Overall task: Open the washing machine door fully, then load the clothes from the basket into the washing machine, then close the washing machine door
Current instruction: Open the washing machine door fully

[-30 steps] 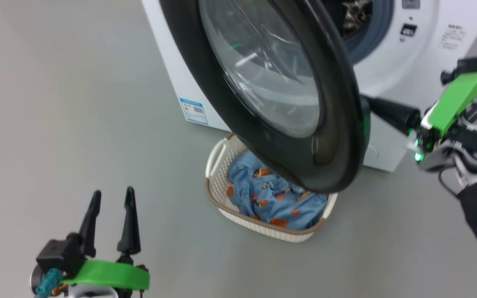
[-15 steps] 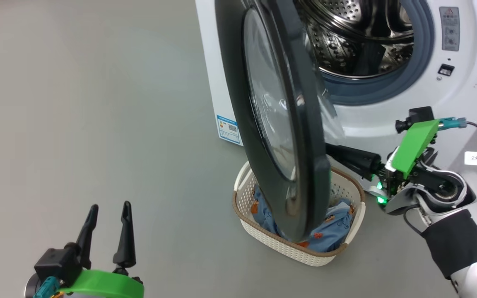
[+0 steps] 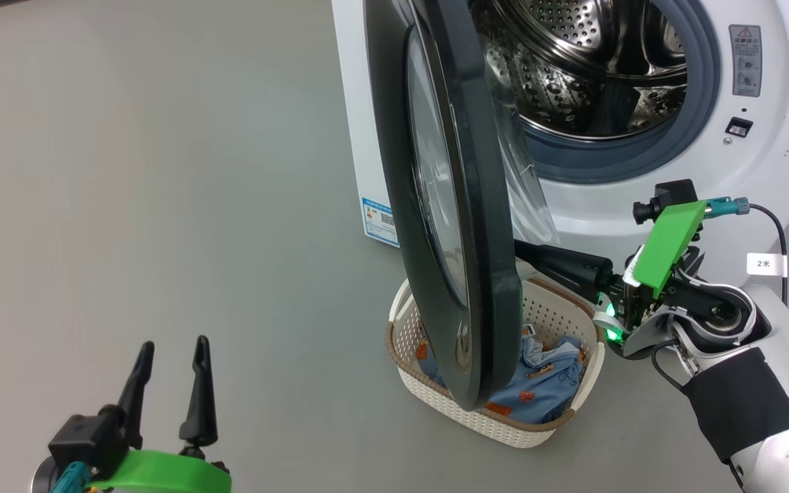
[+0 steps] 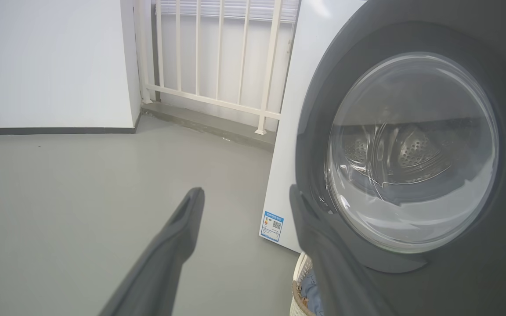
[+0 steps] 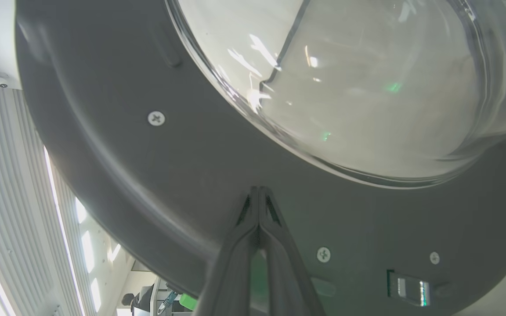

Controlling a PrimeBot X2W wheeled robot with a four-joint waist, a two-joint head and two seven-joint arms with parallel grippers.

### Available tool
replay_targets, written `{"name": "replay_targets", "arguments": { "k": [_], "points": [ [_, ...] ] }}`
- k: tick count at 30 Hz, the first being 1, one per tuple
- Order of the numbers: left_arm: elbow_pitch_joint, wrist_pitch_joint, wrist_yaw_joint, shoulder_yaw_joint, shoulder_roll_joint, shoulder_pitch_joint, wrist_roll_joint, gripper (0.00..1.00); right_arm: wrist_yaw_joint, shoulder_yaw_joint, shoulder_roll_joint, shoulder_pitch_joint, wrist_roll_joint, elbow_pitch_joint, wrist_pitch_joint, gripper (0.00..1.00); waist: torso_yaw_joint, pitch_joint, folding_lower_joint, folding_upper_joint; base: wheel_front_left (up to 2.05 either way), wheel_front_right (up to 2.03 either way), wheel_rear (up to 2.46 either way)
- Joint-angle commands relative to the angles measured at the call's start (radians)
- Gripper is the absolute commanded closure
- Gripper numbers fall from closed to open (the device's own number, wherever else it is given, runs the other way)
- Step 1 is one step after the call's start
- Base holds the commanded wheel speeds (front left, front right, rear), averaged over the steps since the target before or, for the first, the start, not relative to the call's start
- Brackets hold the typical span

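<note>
Left gripper (image 3: 173,342): high over the bare grey floor (image 3: 161,171), well apart from the machine; fingers point up the head view and are spread, holding nothing.
Blue label (image 3: 379,220): low on the washing machine's (image 3: 641,205) front panel; the print is too small to read.
Door (image 3: 483,205): swung out, nearly edge-on in the head view, its lower rim hanging over the basket.
Basket (image 3: 504,428): on the floor just in front of the machine, with the clothes (image 3: 538,390) heaped inside.
Drum (image 3: 593,68): open to view, steel and perforated.
Right arm: reaches in from the lower right, wrist bent, fingers pointing left over the basket's right rim.
Right gripper (image 5: 258,191): fingers pressed together, tips against the door's dark inner rim below the glass bowl.
Cable tag (image 3: 766,263): reads "2米".
Warning sticker (image 3: 745,60): grey with a red triangle; its text is unreadable.
</note>
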Motion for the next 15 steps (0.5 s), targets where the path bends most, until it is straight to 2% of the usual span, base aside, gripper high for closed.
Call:
{"name": "replay_targets", "arguments": {
  "k": [1, 9, 15],
  "points": [
    [-0.031, 0.002, 0.005, 0.030, 0.020, -0.007, -0.012, 0.00, 0.006, 0.003, 0.015, 0.005, -0.008, -0.027, 0.009, 1.00, -0.002, -0.004, 0.0001, -0.0001, 0.00, 0.00, 0.00],
    [-0.024, 0.010, 0.003, 0.016, 0.026, -0.014, -0.014, 0.00, 0.006, -0.030, 0.002, 0.035, -0.022, -0.037, -0.010, 1.00, -0.014, -0.030, 0.0001, -0.0001, 0.00, 0.00, 0.00],
    [-0.025, 0.012, 0.004, 0.013, 0.032, -0.015, -0.017, 0.00, 0.006, -0.046, -0.001, 0.044, -0.034, -0.052, -0.027, 1.00, -0.047, -0.040, 0.0001, -0.0001, 0.00, 0.00, 0.00]
  ]
}}
